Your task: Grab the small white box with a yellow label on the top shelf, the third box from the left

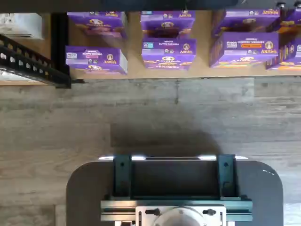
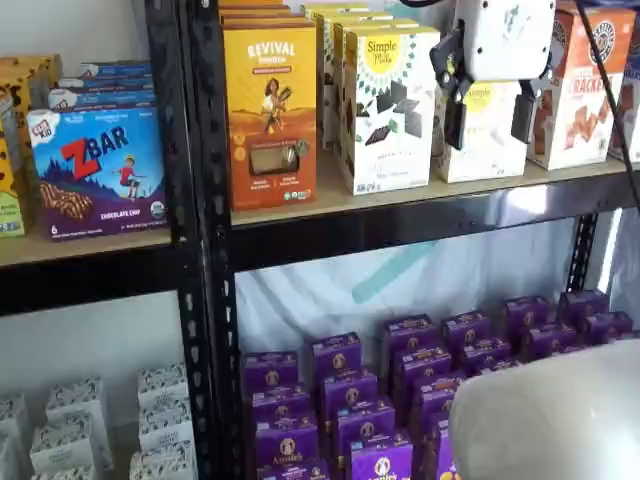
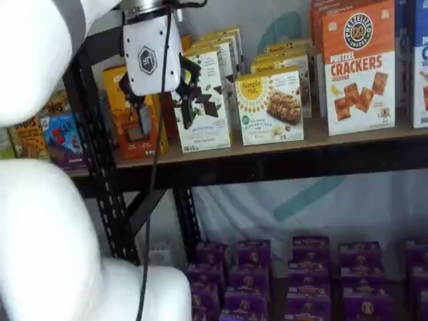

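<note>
The small white box [image 3: 270, 105] stands on the top shelf [image 3: 348, 137], centre of the frame in a shelf view, between a taller white carton [image 3: 207, 100] and an orange cracker box [image 3: 358, 67]. The gripper [image 2: 490, 118] hangs before it, fingers [image 2: 455, 122] spread apart, empty.

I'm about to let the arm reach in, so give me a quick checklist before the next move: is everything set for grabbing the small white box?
1. Gripper fingers spread, nothing between them: ok.
2. Small white box upright on the top shelf: ok.
3. Box front free of obstruction in a shelf view: ok.
4. Fingers around the box: not ok; the gripper hangs in front of the shelf.
5. Gripper lined up with the box: cannot tell; the shelf views disagree.
6. Room beside the chocolate-print carton: cannot tell.
</note>
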You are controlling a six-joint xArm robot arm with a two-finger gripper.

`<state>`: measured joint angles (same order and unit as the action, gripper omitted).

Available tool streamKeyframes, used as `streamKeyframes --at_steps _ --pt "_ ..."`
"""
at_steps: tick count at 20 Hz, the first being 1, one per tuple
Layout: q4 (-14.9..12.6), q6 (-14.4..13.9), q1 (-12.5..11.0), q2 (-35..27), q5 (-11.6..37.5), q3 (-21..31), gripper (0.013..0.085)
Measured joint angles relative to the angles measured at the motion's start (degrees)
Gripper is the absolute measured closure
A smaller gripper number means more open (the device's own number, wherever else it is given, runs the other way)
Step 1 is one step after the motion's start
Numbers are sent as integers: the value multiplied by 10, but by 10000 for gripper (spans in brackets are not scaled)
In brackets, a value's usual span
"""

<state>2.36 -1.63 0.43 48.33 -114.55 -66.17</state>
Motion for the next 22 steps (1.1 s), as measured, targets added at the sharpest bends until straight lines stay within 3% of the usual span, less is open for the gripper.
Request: streamKeyframes --at_steps 1,2,3,5,14,22 --pt "5 2 -4 -2 -3 -1 130" --pt "39 14 -37 -15 -26 -12 130" --pt "60 22 -54 -21 -39 -16 130" --pt "69 26 -60 -24 -44 -19 130" --pt "51 26 -50 -29 -31 -18 130" --pt "8 46 -48 -15 37 1 130"
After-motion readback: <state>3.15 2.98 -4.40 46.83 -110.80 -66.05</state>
